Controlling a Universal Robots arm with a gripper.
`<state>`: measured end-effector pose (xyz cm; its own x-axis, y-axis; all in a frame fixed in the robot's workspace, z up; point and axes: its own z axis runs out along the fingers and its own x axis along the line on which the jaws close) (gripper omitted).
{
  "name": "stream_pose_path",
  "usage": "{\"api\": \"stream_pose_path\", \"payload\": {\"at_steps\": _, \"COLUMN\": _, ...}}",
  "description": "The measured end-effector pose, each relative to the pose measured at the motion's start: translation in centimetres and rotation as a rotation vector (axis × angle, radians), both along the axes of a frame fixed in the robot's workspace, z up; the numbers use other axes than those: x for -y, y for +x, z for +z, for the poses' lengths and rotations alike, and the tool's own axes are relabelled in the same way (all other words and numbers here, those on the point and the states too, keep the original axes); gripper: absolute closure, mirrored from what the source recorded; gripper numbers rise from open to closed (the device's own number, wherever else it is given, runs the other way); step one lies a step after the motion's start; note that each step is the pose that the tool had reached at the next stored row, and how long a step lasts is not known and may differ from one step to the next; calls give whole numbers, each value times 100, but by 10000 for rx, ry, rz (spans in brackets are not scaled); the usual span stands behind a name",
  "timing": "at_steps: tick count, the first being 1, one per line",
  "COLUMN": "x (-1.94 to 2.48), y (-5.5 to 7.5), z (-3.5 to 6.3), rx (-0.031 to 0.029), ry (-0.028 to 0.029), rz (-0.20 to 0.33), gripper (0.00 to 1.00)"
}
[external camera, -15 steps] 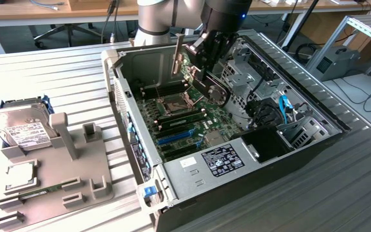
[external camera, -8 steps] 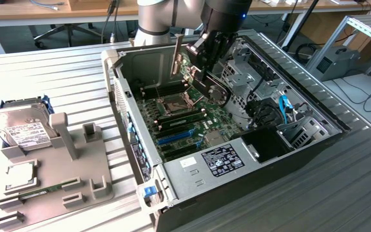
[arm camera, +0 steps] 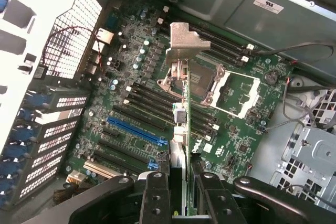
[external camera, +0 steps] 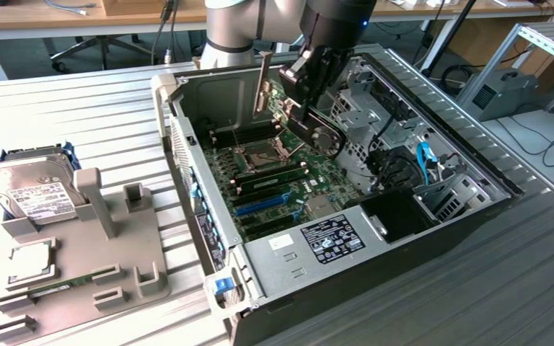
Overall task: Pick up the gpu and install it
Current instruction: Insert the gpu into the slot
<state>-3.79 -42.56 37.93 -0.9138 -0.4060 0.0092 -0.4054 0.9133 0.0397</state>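
An open workshop with wooden desks [external camera: 66, 14] along the far wall, a chair base [external camera: 94, 47] and loose cables on the floor surrounds a ribbed silver metal table [external camera: 84, 122]. A bare metal frame [external camera: 547, 43] and a grey box [external camera: 503, 90] stand at the exterior view's right.

On the table a black computer case [external camera: 374, 295] lies on its side with its panel off, exposing the green motherboard [external camera: 287, 180]. A grey robot arm [external camera: 231, 29] reaches down into the case from the far side.

At the exterior view's left, well apart from the case, a grey plastic tray [external camera: 113, 252] sits on the table carrying 1 hard drive [external camera: 32, 191], 1 processor chip [external camera: 32, 259] and 1 memory stick [external camera: 66, 285].

The graphics card [external camera: 317, 130] hangs inside the case above the motherboard, its round fan facing the exterior camera and its long silver bracket [external camera: 260, 83] standing upright at the far end. The gripper [external camera: 308, 85] is clamped on the card's upper edge.

From the wrist view, the gripper [arm camera: 182, 195] pinches the card [arm camera: 181, 116] edge-on between 2 black fingers [arm camera: 155, 198], with the bracket [arm camera: 185, 43] at the far tip. Below it lie the open processor socket [arm camera: 220, 85] and, to one side, a blue slot [arm camera: 137, 131].
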Motion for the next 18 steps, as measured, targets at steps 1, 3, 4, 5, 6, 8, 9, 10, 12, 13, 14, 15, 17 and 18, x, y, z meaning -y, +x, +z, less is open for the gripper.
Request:
{"api": "stream_pose_path", "payload": {"at_steps": 1, "x": 0, "y": 0, "z": 0, "rx": 0, "ry": 0, "rz": 43, "gripper": 74}}
{"api": "stream_pose_path", "payload": {"at_steps": 3, "x": 0, "y": 0, "z": 0, "rx": 0, "ry": 0, "rz": 129, "gripper": 74}}
{"api": "stream_pose_path", "payload": {"at_steps": 4, "x": 0, "y": 0, "z": 0, "rx": 0, "ry": 0, "rz": 177, "gripper": 74}}
{"api": "stream_pose_path", "payload": {"at_steps": 5, "x": 0, "y": 0, "z": 0, "rx": 0, "ry": 0, "rz": 210, "gripper": 74}}
{"api": "stream_pose_path", "payload": {"at_steps": 6, "x": 0, "y": 0, "z": 0, "rx": 0, "ry": 0, "rz": 250, "gripper": 74}}
{"api": "stream_pose_path", "payload": {"at_steps": 8, "x": 0, "y": 0, "z": 0, "rx": 0, "ry": 0, "rz": 341, "gripper": 74}}
{"api": "stream_pose_path", "payload": {"at_steps": 9, "x": 0, "y": 0, "z": 0, "rx": 0, "ry": 0, "rz": 379, "gripper": 74}}
{"api": "stream_pose_path", "payload": {"at_steps": 10, "x": 0, "y": 0, "z": 0, "rx": 0, "ry": 0, "rz": 429, "gripper": 74}}
{"api": "stream_pose_path", "payload": {"at_steps": 12, "x": 0, "y": 0, "z": 0, "rx": 0, "ry": 0, "rz": 528, "gripper": 74}}
{"api": "stream_pose_path", "payload": {"at_steps": 13, "x": 0, "y": 0, "z": 0, "rx": 0, "ry": 0, "rz": 577, "gripper": 74}}
{"api": "stream_pose_path", "payload": {"at_steps": 14, "x": 0, "y": 0, "z": 0, "rx": 0, "ry": 0, "rz": 615, "gripper": 74}}
{"api": "stream_pose_path", "payload": {"at_steps": 15, "x": 0, "y": 0, "z": 0, "rx": 0, "ry": 0, "rz": 655, "gripper": 74}}
{"api": "stream_pose_path", "payload": {"at_steps": 17, "x": 0, "y": 0, "z": 0, "rx": 0, "ry": 0, "rz": 734, "gripper": 74}}
{"api": "stream_pose_path", "payload": {"at_steps": 18, "x": 0, "y": 0, "z": 0, "rx": 0, "ry": 0, "rz": 772, "gripper": 74}}
